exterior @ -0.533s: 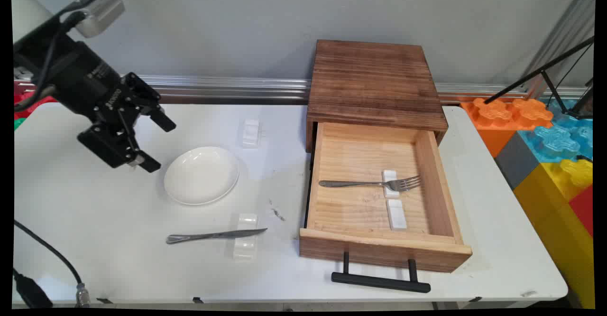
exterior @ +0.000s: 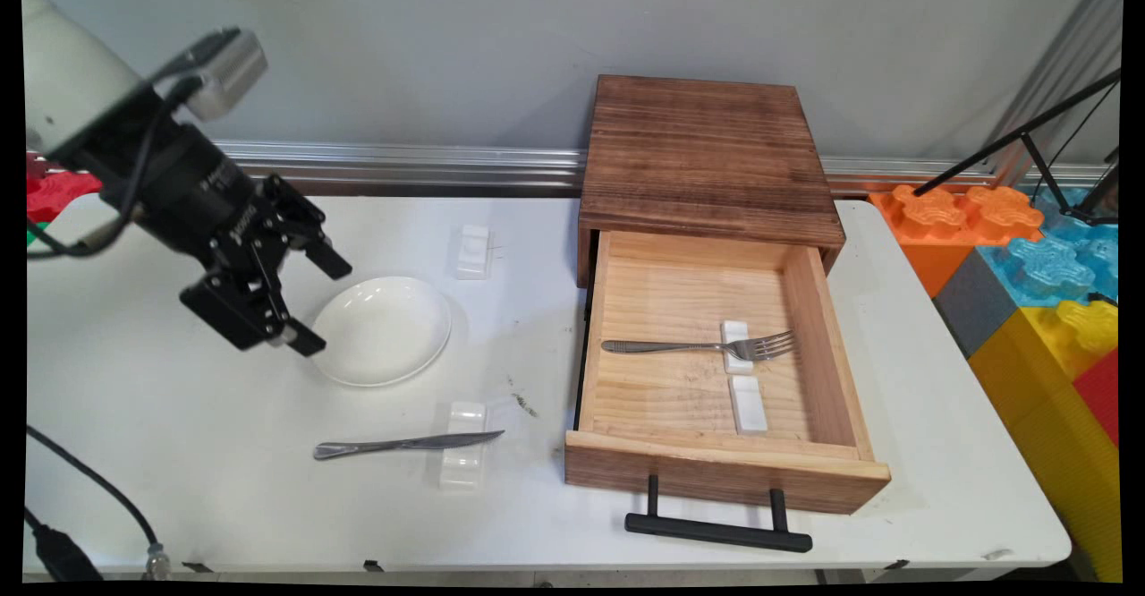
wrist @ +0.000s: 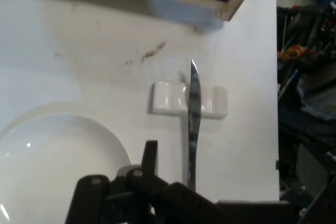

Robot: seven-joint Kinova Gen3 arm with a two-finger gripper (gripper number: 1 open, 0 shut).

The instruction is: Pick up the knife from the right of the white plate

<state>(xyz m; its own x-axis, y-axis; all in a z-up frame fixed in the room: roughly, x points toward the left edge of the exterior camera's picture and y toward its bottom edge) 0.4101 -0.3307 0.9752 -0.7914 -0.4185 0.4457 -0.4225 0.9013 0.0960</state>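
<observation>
While the gripper (exterior: 315, 301) hangs above the bench (exterior: 179, 399) with its fingers (exterior: 329, 261) spread apart and nothing between them, it sits just at the nine o'clock edge of the white plate (exterior: 383, 329), not touching it as far as the main view shows. At six o'clock from the plate lies a knife (exterior: 407, 443), its blade resting across a white rest (exterior: 463, 444) and its handle pointing toward nine o'clock; in the hand view the knife (wrist: 193, 124) crosses the rest (wrist: 170, 99) just beside the plate's rim (wrist: 79, 124), with one finger (wrist: 150, 157) rising from the bottom edge. A second white rest (exterior: 473, 251) stands alone at one o'clock from the plate. At three o'clock from the plate a wooden box (exterior: 707, 153) has its drawer (exterior: 716, 475) pulled out toward the near side, a black handle (exterior: 718, 531) on its front. Inside the drawer a fork (exterior: 698, 345) lies with its tines toward three o'clock, its neck across a white rest (exterior: 737, 336), and another white rest (exterior: 748, 404) lies just at six o'clock of that one.
</observation>
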